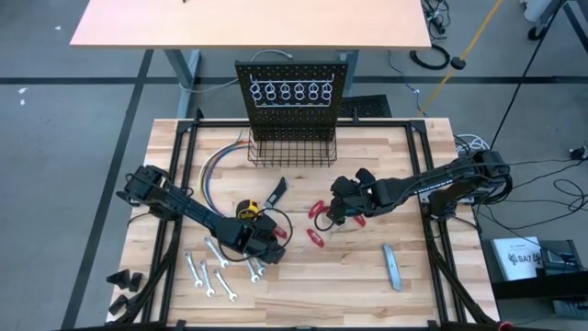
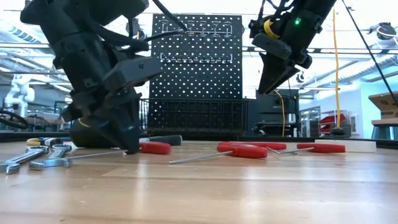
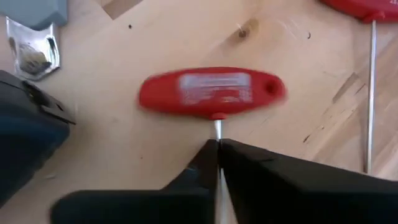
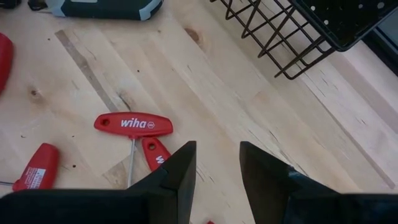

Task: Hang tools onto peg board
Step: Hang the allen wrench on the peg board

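Red T-handle driver [image 3: 211,93] lying flat on the wood at the centre of the left wrist view, thin steel shaft pinched between the closed fingers of the left gripper [image 3: 217,163]. In the high view, same gripper [image 1: 273,233] low on the table [image 1: 367,294], lower left of centre, just beside the yellow tape measure [image 1: 246,211]. In the low view, down at the tabletop at the left of the frame, red handle [image 2: 154,147] just beside its tip.

Other red-handled tools [image 1: 317,223] scattered at mid-frame in the high view, under and beside the right gripper [image 1: 345,210]. Right gripper raised above the wood, at upper right of the low view [image 2: 268,78], fingers [image 4: 180,168] parted with a clear gap, holding nothing. Below it in the right wrist view, a red "wiha" T-handle [image 4: 132,124] at lower left, overlapping another red handle [image 4: 155,152].

Silver wrenches [image 1: 213,272] spread at lower left of the high view, near the left arm. Grey bar [image 1: 392,266] alone at lower right of centre. Black-handled knife [image 1: 277,191] just below the wire basket [image 1: 292,152]. Bundle of coloured wires [image 1: 214,167] curving left of the basket.

Peg board [image 1: 292,87] upright at top centre of the table, row of shiny rings [image 1: 291,92] across it, basket at its base; in the low view, filling the middle background [image 2: 198,62].
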You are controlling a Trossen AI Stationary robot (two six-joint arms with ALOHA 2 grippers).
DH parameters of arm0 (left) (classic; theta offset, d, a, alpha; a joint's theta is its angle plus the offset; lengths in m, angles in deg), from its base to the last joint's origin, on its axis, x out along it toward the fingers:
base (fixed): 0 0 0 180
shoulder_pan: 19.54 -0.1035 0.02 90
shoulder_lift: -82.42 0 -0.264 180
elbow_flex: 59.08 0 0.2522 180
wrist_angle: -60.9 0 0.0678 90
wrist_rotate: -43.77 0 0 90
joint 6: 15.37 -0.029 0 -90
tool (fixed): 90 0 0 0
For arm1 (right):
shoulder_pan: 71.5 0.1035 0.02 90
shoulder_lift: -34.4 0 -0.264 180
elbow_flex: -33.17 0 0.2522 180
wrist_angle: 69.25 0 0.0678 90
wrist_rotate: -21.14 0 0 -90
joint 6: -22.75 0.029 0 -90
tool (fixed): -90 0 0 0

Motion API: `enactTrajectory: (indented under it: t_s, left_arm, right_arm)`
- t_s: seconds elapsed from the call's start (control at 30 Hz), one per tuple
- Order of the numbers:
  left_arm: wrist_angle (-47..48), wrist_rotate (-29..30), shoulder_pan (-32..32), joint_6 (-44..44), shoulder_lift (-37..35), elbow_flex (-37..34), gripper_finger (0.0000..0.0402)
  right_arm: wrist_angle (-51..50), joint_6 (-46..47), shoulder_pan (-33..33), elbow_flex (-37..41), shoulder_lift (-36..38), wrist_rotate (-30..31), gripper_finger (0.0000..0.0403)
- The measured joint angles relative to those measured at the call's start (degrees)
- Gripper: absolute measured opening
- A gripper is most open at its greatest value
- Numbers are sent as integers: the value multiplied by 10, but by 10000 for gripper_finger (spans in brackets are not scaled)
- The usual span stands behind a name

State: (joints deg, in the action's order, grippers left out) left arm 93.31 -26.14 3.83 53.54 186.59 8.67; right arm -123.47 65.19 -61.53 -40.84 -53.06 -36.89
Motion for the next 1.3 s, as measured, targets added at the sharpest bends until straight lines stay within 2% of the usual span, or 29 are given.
enactTrajectory:
  t_s: [0.2,0.37,0.53,0.63,0.73,0.83,1.03,1.17,1.23,1.3]
  left_arm:
    - [-8,12,0,-21,-6,0,6]
    - [-36,56,-2,-108,-45,21,4]
    - [-41,70,-15,-190,-91,37,3]
    - [-39,108,-27,-234,-134,42,2]
    - [-19,162,-38,-274,-177,42,2]
    - [-13,244,-45,-317,-227,41,2]
    - [-23,461,-46,-416,-300,42,1]
    - [-52,601,-51,-462,-310,42,3]
    - [-69,632,-61,-492,-309,41,3]
    - [-91,632,-83,-523,-308,41,4]
  right_arm:
    - [0,0,0,0,0,-4,114]
    - [-11,-1,0,0,0,-5,114]
    - [-48,4,0,0,1,-5,114]
    - [-73,24,0,0,10,5,114]
    - [-98,51,2,0,25,25,114]
    - [-110,67,7,0,37,35,114]
    - [-107,70,12,0,39,47,114]
    - [-103,69,12,0,39,75,114]
    - [-101,69,12,0,39,85,114]
    - [-98,68,12,0,39,89,114]
